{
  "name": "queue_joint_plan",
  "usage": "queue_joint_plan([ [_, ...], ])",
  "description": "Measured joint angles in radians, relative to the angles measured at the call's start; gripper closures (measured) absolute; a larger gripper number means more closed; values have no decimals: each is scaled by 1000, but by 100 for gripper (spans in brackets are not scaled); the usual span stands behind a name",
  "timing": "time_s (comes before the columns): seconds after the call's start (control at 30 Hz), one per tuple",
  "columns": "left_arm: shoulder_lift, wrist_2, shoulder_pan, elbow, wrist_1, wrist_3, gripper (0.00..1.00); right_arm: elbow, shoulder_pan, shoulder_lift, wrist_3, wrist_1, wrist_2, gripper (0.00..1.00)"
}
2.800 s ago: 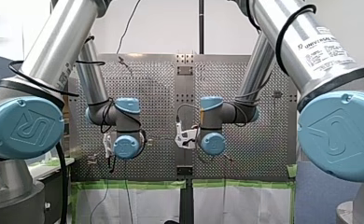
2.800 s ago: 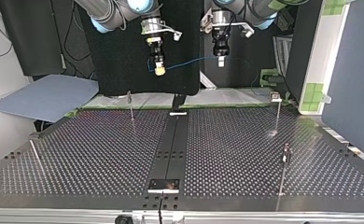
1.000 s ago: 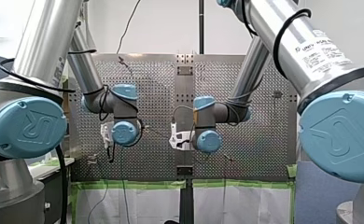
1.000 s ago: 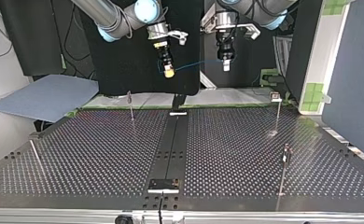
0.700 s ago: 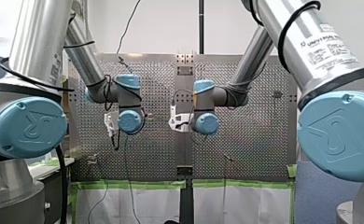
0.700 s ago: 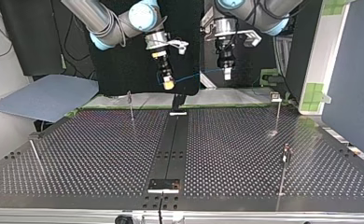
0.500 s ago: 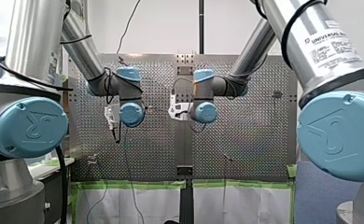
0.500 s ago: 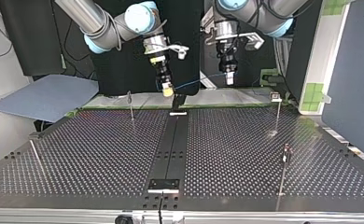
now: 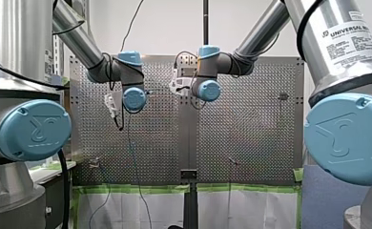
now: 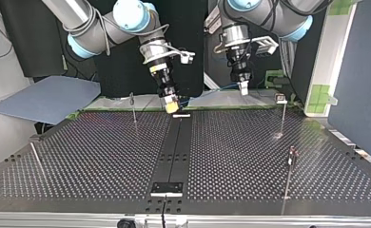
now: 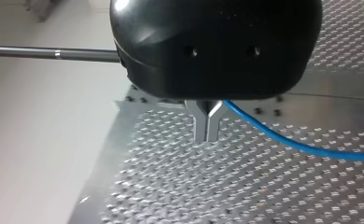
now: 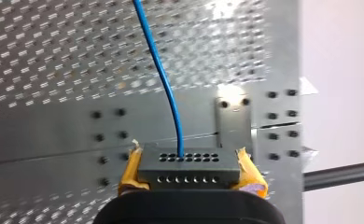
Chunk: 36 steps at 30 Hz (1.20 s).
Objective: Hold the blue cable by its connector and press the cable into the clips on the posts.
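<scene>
In the right wrist view my right gripper point(image 12: 188, 162) has its yellow pads point(image 12: 129, 171) shut on the dark grey connector point(image 12: 189, 169), and the blue cable point(image 12: 164, 79) runs out of it ahead. In the top view my right gripper point(image 10: 172, 107) hangs just above the table's far edge. The blue cable point(image 10: 207, 93) stretches across to my left gripper point(image 10: 243, 88). In the left wrist view my left gripper point(image 11: 208, 136) has its metal fingers shut on the blue cable point(image 11: 301, 145), which leaves to one side. In the front view the wrists hide both grippers.
Thin posts stand on the perforated table point(image 10: 102, 156): one at the top view's far left point(image 10: 133, 110), two at its right point(image 10: 282, 116) point(image 10: 289, 167), and a leaning one at the near left point(image 10: 37, 161). A black strip point(image 10: 174, 147) runs down the middle.
Both arms have moved farther out over the table and higher, toward the top view's camera, carrying the cable between them. Both grips are unchanged.
</scene>
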Motion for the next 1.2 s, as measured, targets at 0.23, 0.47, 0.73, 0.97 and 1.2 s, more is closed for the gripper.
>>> queue_joint_plan([
  [0.23,54,-1,21,53,-54,-14,100,-39,-1,5,20,0,-16,100],
  [0.47,117,0,48,118,-119,-15,100,-86,4,46,26,8,-30,100],
  [0.73,135,2,81,177,-189,-14,100,-138,14,54,32,36,-47,100],
  [0.97,135,7,107,186,-249,-13,100,-193,22,55,33,72,-53,100],
  [1.2,136,13,138,192,-311,-19,100,-249,34,55,34,88,-56,100],
])
